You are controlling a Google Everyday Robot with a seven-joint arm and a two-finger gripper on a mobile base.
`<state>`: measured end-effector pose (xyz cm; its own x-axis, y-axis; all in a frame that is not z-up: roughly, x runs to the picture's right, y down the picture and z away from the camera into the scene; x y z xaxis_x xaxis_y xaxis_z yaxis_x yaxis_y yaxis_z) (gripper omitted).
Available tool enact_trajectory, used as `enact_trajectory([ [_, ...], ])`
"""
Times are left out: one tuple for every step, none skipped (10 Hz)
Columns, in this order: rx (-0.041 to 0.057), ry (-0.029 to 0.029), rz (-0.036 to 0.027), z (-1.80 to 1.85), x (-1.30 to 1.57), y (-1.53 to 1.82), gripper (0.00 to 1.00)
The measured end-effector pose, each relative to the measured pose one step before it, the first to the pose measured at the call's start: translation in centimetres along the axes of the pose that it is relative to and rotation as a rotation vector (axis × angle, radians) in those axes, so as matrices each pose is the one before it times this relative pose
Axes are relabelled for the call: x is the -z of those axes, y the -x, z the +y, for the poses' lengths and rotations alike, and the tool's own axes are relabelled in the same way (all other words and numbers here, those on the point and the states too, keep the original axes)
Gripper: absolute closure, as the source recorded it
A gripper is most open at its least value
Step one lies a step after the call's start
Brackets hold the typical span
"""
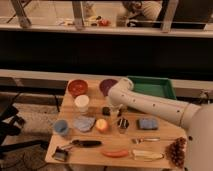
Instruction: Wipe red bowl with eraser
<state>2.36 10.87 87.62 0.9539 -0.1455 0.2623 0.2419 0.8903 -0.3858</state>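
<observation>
The red bowl (77, 87) sits at the back left of the wooden table (165, 134). The eraser (105, 111), a small flat black block, lies near the table's middle, to the right of and in front of the bowl. My white arm reaches in from the right and bends down over the table. My gripper (114, 112) hangs at the eraser's right end, still a little above it, not touching it. The bowl looks empty.
A purple bowl (105, 85) and a green tray (150, 86) stand at the back. A white cup (81, 103), blue cup (61, 127), grey cloth (84, 123), orange fruit (101, 124), dark jar (123, 123), blue sponge (147, 123) and black-handled tool (86, 143) fill the table.
</observation>
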Motion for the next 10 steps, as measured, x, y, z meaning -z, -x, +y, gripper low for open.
enact_trajectory([
  [-0.00101, -0.00324, -0.00316, -0.458, -0.008, 0.331, 0.20],
  [-0.00793, 0.00640, 0.00474, -0.011, -0.306, -0.392, 0.20],
  [-0.00666, 0.00614, 0.00509, 0.064, -0.589, -0.518, 0.20],
  [-0.00391, 0.01469, 0.00152, 0.225, -0.833, -0.225, 0.20],
  [-0.00100, 0.00432, 0.00037, 0.076, -0.349, -0.118, 0.20],
  [-0.00928, 0.01536, 0.00650, 0.398, -0.504, -0.824, 0.20],
  [-0.00312, 0.00621, 0.00418, 0.205, -0.163, -0.376, 0.20],
  [0.00096, 0.00284, 0.00296, -0.013, -0.035, -0.038, 0.20],
  [0.00301, 0.01091, 0.00713, 0.118, -0.121, 0.020, 0.20],
  [0.00245, 0.01084, 0.01241, 0.049, -0.108, -0.099, 0.20],
])
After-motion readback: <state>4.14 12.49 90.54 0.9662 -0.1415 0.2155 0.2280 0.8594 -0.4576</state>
